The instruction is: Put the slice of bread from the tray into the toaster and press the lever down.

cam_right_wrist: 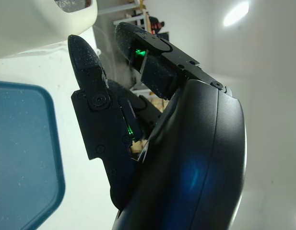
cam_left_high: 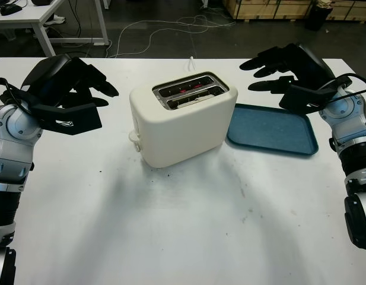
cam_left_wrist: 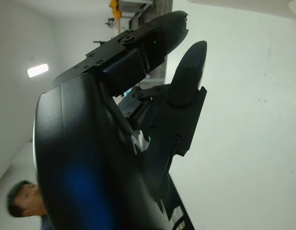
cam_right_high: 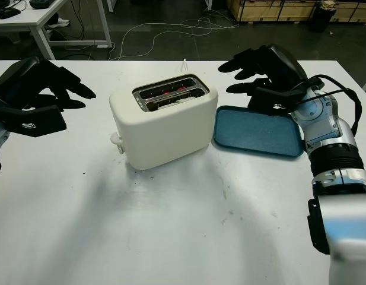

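Cream plastic makes up the toaster [cam_left_high: 181, 120], which stands near the middle of the white table [cam_left_high: 188, 225], turned a little so one corner faces the robot. Its two slots [cam_left_high: 188, 90] open upward, with a red glow inside and a pale edge low in the nearer slot; whether that is the bread I cannot tell. A small knob [cam_left_high: 134, 139] juts from its left end near the base. A white cord [cam_left_high: 190, 62] runs from behind it toward the table's far edge.

Just to the right of the toaster lies a blue tray [cam_left_high: 271, 129], flat on the table, its near left corner close to the toaster's base, with nothing on it.

The left hand [cam_left_high: 82, 89] is open and holds nothing; it hangs above the table to the left of the toaster, well apart from it, fingertips pointing toward it. The right hand [cam_right_high: 260, 71] is also open and holds nothing, above the far edge of the tray and beside the toaster's upper right corner, not touching either.

The front half of the table, between the two arms, is bare white surface with a few dark specks. Beyond the far edge are a dark floor, loose cables [cam_left_high: 171, 29] and a desk [cam_left_high: 46, 18].
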